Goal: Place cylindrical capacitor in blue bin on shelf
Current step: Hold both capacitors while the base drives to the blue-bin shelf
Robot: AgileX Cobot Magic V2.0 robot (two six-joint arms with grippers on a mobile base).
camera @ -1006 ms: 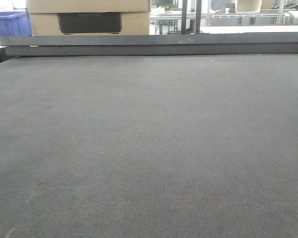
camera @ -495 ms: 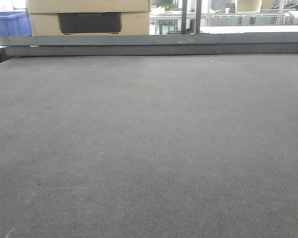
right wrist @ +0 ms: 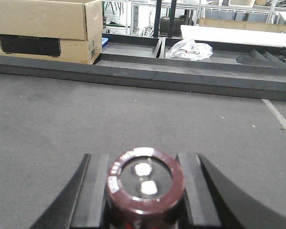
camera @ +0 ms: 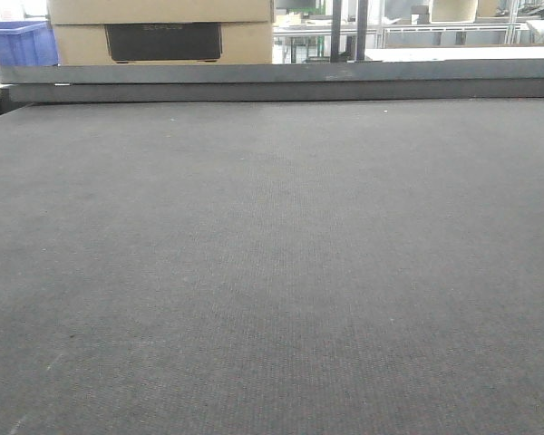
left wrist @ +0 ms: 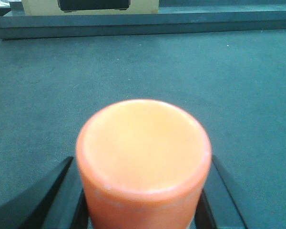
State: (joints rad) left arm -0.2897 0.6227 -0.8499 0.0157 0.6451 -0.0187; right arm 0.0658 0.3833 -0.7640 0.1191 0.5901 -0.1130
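Observation:
In the right wrist view the cylindrical capacitor (right wrist: pixel 145 183), a stubby maroon cylinder with two silvery terminals on its dark top, stands upright between the black fingers (right wrist: pixel 93 191) of my right gripper (right wrist: pixel 145 195), which is shut on it above the grey mat. My left gripper (left wrist: pixel 143 205) is shut on an orange printed cylinder (left wrist: pixel 143 152) that fills the lower middle of the left wrist view. The front view shows neither gripper. The shelf is out of view.
A dark grey mat (camera: pixel 272 272) covers the table up to a raised dark rail (camera: pixel 281 83). Behind the rail sit a cardboard box (camera: pixel 163 32), a blue crate (camera: pixel 18 41) at the far left, and a crumpled plastic bag (right wrist: pixel 188 49) in a dark tray.

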